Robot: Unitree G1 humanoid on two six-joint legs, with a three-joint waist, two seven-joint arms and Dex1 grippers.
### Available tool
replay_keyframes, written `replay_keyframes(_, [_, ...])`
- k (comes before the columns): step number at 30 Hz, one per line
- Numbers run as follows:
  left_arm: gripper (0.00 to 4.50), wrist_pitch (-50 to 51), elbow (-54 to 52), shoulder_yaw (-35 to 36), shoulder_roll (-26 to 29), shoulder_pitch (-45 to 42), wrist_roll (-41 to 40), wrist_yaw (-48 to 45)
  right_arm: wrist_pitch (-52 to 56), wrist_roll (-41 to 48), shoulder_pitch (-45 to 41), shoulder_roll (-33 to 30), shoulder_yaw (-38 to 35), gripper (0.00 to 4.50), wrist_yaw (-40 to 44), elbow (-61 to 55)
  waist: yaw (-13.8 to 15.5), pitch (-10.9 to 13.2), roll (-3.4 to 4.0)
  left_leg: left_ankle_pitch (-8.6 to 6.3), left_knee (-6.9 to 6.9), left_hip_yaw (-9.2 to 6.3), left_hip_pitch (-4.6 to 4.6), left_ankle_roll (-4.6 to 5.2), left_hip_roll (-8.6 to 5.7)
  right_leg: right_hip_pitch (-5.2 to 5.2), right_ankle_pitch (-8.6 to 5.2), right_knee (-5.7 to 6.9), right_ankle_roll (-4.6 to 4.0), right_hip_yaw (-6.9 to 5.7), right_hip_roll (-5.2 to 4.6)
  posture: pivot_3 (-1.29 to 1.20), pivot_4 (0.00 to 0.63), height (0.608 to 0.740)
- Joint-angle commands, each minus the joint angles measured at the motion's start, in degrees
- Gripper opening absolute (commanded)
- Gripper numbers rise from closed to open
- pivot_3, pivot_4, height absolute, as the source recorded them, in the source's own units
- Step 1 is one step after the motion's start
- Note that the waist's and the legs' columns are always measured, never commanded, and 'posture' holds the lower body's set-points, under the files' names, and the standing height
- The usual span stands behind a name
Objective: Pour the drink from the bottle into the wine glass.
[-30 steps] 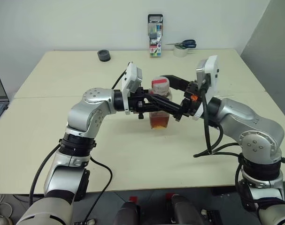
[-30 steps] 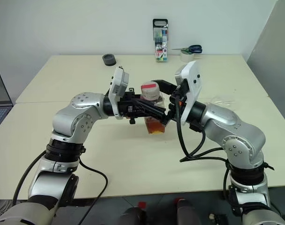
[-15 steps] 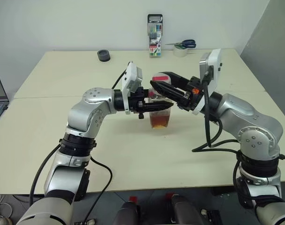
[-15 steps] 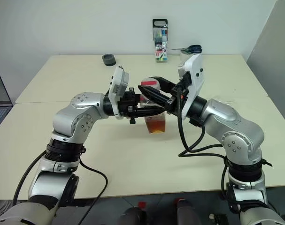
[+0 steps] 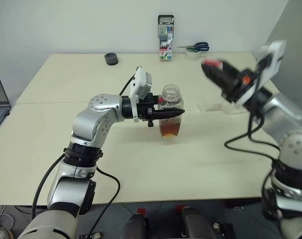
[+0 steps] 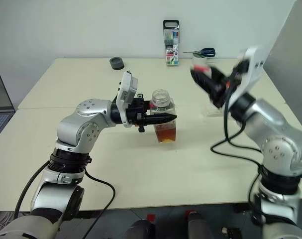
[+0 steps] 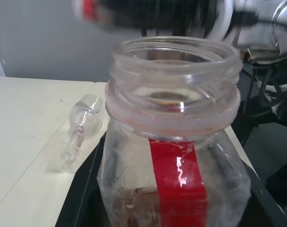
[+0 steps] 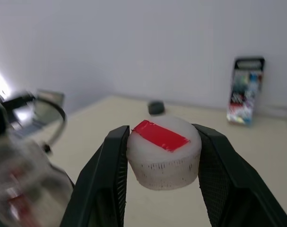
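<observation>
**Cap off, glass lying down: spill risks ahead of the pour**

Bottle (image 5: pixel 169 109) standing on the table (image 5: pixel 51 134), mouth open, clamped at the upper body by the left gripper (image 5: pixel 165 113), fingers shut tight on it. Amber drink (image 5: pixel 169 129) low in the bottle, roughly the bottom third. Cap (image 8: pixel 163 152), white with a red patch on top, pinched between the two fingers of the right gripper (image 8: pixel 163 156), held up in the air well right of the bottle. Wine glass (image 5: pixel 221 106) lying on its side on the table, right of the bottle, below the right arm.

Risks, as judged:
- Glass not upright. Any tilt of the bottle now puts drink on the table; needs standing up first, and both grippers are occupied.
- Right arm with cap hanging above the glass; a low pass could roll it toward the table edge.
- Wide bottle mouth, grip on the upper body: a fast tilt may slop or let the bottle twist in the fingers.
- Cap dropped carelessly may roll off the table.

Hard to make out:
- Right gripper blurred in head views; grip clear only from its wrist view.
- Glass faint, clear on pale table; foot and rim barely separable.
- Bottle base cut off in left wrist view.
</observation>
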Motion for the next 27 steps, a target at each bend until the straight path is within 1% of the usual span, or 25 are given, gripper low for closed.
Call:
replay_keyframes(1, [1.82, -0.6, -2.6, 1.2, -0.2, -0.3, -1.1, 0.2, -7.8, -13.3, 9.2, 2.2, 3.6, 1.74, -5.8, 2.8, 0.0, 0.0, 0.01, 0.01, 0.01, 0.05, -0.01, -0.02, -0.01, -0.01, 0.00, 0.04, 0.00, 0.03, 0.00, 0.00, 0.150, 0.740])
replay_keyframes(4, [1.82, -0.6, -2.1, 1.0, -0.2, -0.8, -1.0, -0.3, -12.8, -21.1, 16.6, 6.5, 6.4, 1.74, -10.0, 9.4, -0.1, 0.0, 0.01, 0.05, 0.03, 0.20, 0.05, -0.08, 0.00, -0.06, 0.00, 0.13, 0.00, 0.18, 0.02, 0.00, 0.150, 0.740])
replay_keyframes(6, [1.82, -0.7, -1.5, 1.0, -0.3, -1.3, -0.9, -0.5, -15.4, -24.2, 18.4, 8.8, 7.4, 1.74, -10.7, 12.5, -0.2, 0.0, 0.03, 0.05, 0.01, 0.24, 0.10, -0.08, 0.04, -0.06, 0.00, 0.16, 0.00, 0.21, 0.07, 0.00, 0.150, 0.740])
replay_keyframes(9, [1.82, -0.7, -0.9, 0.9, -0.3, -1.9, -0.7, -0.8, -18.4, -26.2, 19.7, 12.9, 7.1, 1.74, -12.0, 15.8, -0.4, 0.0, 0.03, 0.05, 0.01, 0.45, 0.26, -0.08, 0.09, -0.02, 0.01, 0.21, -0.01, 0.22, 0.14, 0.00, 0.150, 0.740])
replay_keyframes(11, [1.82, -0.7, -1.0, 0.8, -0.3, -2.0, -0.7, -1.0, -19.0, -25.9, 20.1, 15.8, 5.4, 1.74, -13.0, 16.7, -0.4, 0.0, 0.03, 0.05, 0.02, 0.42, 0.34, -0.08, 0.08, 0.07, 0.01, 0.20, -0.01, 0.20, 0.18, 0.00, 0.150, 0.740])
replay_keyframes(13, [1.82, -0.6, -1.0, 0.8, -0.3, -2.2, -0.7, -0.9, -19.2, -25.9, 20.3, 17.2, 4.3, 2.43, -12.9, 16.9, -0.4, 0.0, 0.03, 0.05, 0.02, 0.40, 0.41, -0.08, 0.08, 0.14, 0.01, 0.19, 0.00, 0.22, 0.21, 0.00, 0.150, 0.740])
replay_keyframes(14, [1.82, -0.5, -1.0, 0.8, -0.2, -2.2, -0.7, -0.9, -19.4, -26.1, 20.3, 17.3, 4.2, 2.64, -12.5, 16.9, -0.4, 0.0, 0.03, 0.05, 0.02, 0.41, 0.41, -0.08, 0.07, 0.14, 0.01, 0.19, -0.01, 0.22, 0.21, 0.00, 0.150, 0.740])
replay_keyframes(17, [1.82, -0.6, -1.0, 0.9, 0.1, -2.2, -0.6, -1.1, -19.9, -27.3, 20.0, 17.2, 4.4, 3.76, -11.7, 17.0, -0.2, 0.0, 0.03, 0.05, 0.02, 0.39, 0.40, -0.08, 0.05, 0.15, 0.01, 0.19, -0.01, 0.22, 0.22, 0.00, 0.150, 0.740])
replay_keyframes(18, [1.82, -0.6, -1.0, 0.9, 0.2, -2.2, -0.6, -1.1, -19.8, -27.5, 19.8, 17.1, 4.4, 4.00, -11.5, 16.8, -0.2, 0.0, 0.03, 0.05, 0.03, 0.38, 0.40, -0.08, 0.04, 0.15, 0.01, 0.18, 0.00, 0.23, 0.22, 0.00, 0.150, 0.740])
replay_keyframes(19, [1.82, -0.6, -1.0, 0.8, 0.2, -2.1, -0.6, -1.1, -19.6, -27.7, 19.5, 17.0, 4.4, 4.36, -11.4, 16.3, -0.2, 0.0, 0.03, 0.05, 0.03, 0.38, 0.40, -0.08, 0.02, 0.16, 0.01, 0.18, 0.00, 0.23, 0.22, 0.00, 0.150, 0.740])
replay_keyframes(20, [1.82, -0.6, -1.1, 0.8, 0.1, -2.1, -0.6, -1.0, -19.4, -27.9, 19.3, 16.9, 4.4, 4.44, -11.1, 15.8, -0.2, 0.0, 0.03, 0.05, 0.03, 0.38, 0.40, -0.08, 0.01, 0.16, 0.01, 0.18, 0.00, 0.23, 0.22, 0.00, 0.150, 0.740])
replay_keyframes(23, [1.82, -0.6, -1.3, 0.7, 0.0, -2.0, -0.6, -0.9, -18.9, -28.3, 19.2, 15.9, 4.9, 4.44, -9.0, 13.4, -0.1, 0.0, 0.03, 0.05, 0.03, 0.35, 0.36, -0.07, -0.01, 0.15, 0.01, 0.17, 0.00, 0.23, 0.22, 0.00, 0.150, 0.740])
replay_keyframes(27, [1.82, -0.7, -1.0, 1.2, 0.1, -1.9, -0.4, -0.2, -18.4, -28.5, 18.6, 11.8, 5.9, 4.44, -4.2, 7.8, -0.1, 0.0, 0.04, 0.05, 0.03, 0.36, 0.31, -0.07, 0.01, 0.10, 0.01, 0.16, 0.00, 0.22, 0.22, 0.00, 0.150, 0.740])
